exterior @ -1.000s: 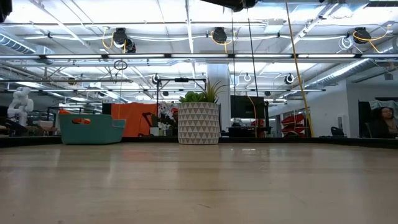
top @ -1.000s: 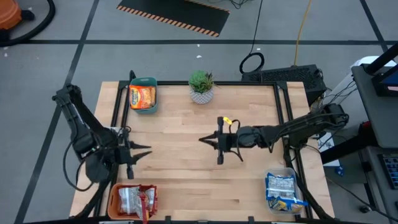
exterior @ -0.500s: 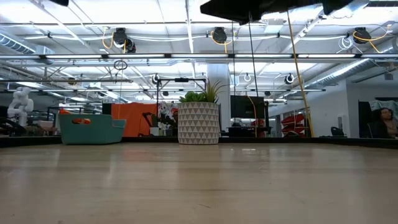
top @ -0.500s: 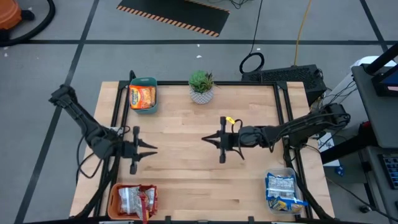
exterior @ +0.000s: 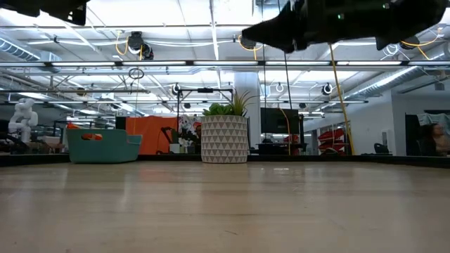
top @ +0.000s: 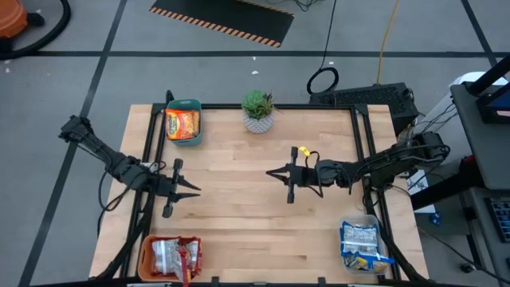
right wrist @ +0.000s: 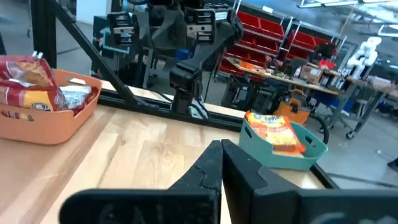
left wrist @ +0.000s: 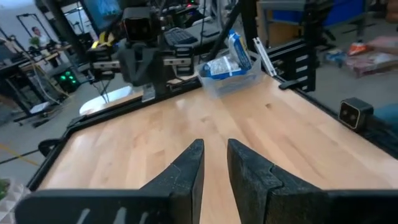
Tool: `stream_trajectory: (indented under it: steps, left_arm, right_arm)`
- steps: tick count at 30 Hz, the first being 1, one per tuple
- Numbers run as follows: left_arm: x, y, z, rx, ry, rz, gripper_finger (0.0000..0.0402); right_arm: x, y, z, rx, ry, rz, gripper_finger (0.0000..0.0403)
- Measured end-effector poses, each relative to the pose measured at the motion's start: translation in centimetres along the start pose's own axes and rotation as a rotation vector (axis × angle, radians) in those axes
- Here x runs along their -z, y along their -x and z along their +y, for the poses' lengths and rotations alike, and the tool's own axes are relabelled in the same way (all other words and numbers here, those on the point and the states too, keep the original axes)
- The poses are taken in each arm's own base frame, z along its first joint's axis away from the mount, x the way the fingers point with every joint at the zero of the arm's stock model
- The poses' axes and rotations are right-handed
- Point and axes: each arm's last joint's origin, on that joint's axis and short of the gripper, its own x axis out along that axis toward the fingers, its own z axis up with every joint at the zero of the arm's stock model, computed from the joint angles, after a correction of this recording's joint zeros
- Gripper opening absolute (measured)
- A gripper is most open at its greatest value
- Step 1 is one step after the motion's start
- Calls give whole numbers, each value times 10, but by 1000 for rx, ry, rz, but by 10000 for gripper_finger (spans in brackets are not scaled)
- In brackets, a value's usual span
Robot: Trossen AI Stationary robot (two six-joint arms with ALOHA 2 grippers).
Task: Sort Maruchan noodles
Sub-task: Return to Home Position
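Observation:
The Maruchan noodles lie in three bins at the table's edges. An orange packet (top: 182, 123) is in the teal bin (top: 184, 104) at the far left. Red and silver packets (top: 172, 256) fill the orange bin (top: 146, 257) at the near left. Blue packets (top: 361, 241) stand in the clear bin (top: 369, 219) at the near right. My left gripper (top: 194, 190) hovers over the table's left part, pointing right and nearly level. Its fingers (left wrist: 193, 163) stand a narrow gap apart with nothing between them. My right gripper (top: 269, 173) hovers over the middle, pointing left, shut and empty.
A small potted plant (top: 257, 110) stands at the far edge's middle. Bare wood lies between the two grippers and along the near edge. Black frame rails (top: 151, 135) run along the table's left and right sides.
My left gripper has sunk and turned sideways while staying nearly level, its arm stretching lower. My right gripper has come down and drawn back toward the table's right edge, now showing at the top of the low view. No packet has moved.

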Motion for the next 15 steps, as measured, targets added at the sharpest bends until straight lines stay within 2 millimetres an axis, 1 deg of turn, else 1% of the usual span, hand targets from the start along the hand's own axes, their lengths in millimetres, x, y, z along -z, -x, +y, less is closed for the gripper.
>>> stream_trajectory:
  steps: [4,5,8,9,15]
  left_arm:
    - [1,-2,6,-9,-10,3,74]
    - [2,-3,7,-15,-13,5,68]
    - [3,-4,12,-33,-29,14,20]
    - [3,-5,14,-37,-29,15,10]
    - [11,-8,29,-135,19,81,4]
  right_arm:
    - [10,6,1,-2,-33,11,0]
    - [12,7,1,-3,-41,15,0]
    - [16,9,1,-5,-48,27,0]
    - [16,9,1,-5,-47,28,0]
    - [15,9,1,-5,-48,24,0]
